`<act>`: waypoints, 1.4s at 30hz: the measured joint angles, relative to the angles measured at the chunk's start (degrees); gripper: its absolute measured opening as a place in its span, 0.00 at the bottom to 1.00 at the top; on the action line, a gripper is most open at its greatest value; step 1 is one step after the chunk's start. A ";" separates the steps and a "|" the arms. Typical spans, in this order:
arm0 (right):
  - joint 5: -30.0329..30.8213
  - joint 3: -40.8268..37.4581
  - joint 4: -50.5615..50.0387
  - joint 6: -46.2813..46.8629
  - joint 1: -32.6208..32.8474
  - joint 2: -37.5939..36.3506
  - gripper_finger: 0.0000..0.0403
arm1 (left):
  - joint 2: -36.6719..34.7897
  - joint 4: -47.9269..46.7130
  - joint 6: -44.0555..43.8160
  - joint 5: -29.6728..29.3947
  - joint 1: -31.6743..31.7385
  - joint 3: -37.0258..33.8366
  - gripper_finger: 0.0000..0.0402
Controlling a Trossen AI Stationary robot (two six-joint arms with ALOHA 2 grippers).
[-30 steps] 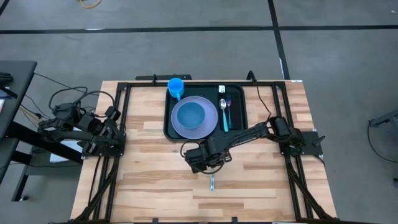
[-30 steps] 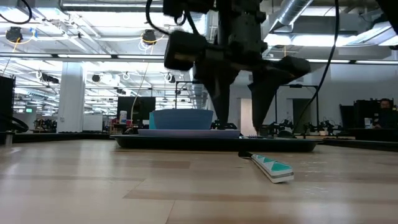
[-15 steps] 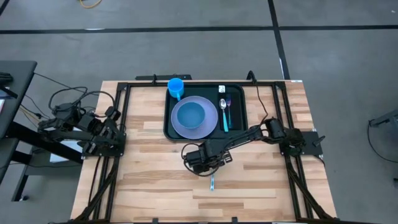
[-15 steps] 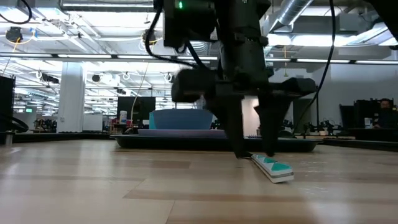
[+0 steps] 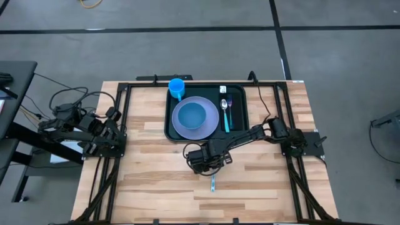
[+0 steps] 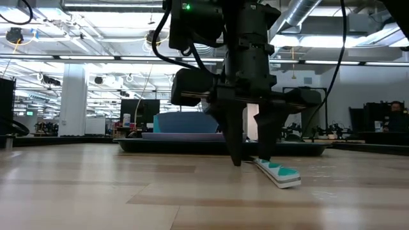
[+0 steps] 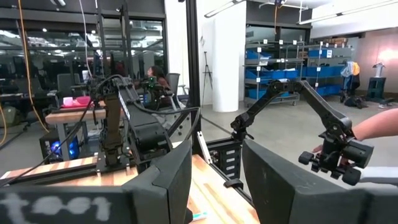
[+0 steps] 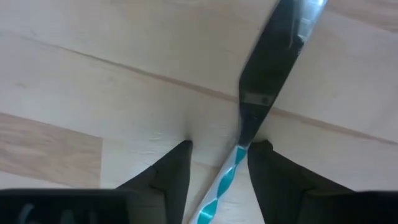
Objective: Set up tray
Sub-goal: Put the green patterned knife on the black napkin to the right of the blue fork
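Note:
The black tray (image 5: pixel 168 122) lies at the table's far middle with a lilac plate and a blue bowl (image 5: pixel 191 115) on it, cutlery (image 5: pixel 225 111) beside the plate, and a blue cup (image 5: pixel 177 87) at its far left corner. A knife with a teal-and-white handle (image 5: pixel 213 182) lies flat on the wood in front of the tray, also seen in the low view (image 6: pixel 281 172). My right gripper (image 6: pixel 251 160) points down, open, fingertips at the table on either side of the knife's neck (image 8: pixel 241 149). My left gripper (image 7: pixel 214 180) waits open at the table's left edge. My right gripper comes from above, fingers pointing down, across the knife where blade meets handle (image 8: pixel 244 140). One fingertip (image 8: pixel 264 165) stands right against the knife, the other (image 8: pixel 177 165) apart from it. I cannot tell whether it touches. The knife lies flat on the table.
Bare wood lies in front of and to both sides of the knife. The table's black frame rails (image 5: pixel 119 125) run along its left and right sides. A person's hand (image 7: pixel 379 127) shows in the room beyond the table.
My right gripper has come down from above the table until its fingertips stand at the wood on either side of the knife. The knife has stayed where it was.

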 joint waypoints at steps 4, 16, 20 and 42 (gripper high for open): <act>0.00 -0.16 0.12 0.16 0.00 0.09 0.30 | 0.00 0.00 0.00 0.00 0.00 0.00 0.33; 0.04 -0.35 2.52 0.20 0.22 0.24 0.06 | 0.00 -0.01 0.00 -0.03 0.00 0.00 0.33; -0.31 0.38 1.90 0.19 0.22 0.31 0.02 | 0.00 0.00 0.00 -0.02 0.00 0.00 0.33; 3.11 18.89 -25.88 1.96 3.17 0.78 0.04 | 0.00 -0.02 0.00 -0.02 0.00 0.00 0.33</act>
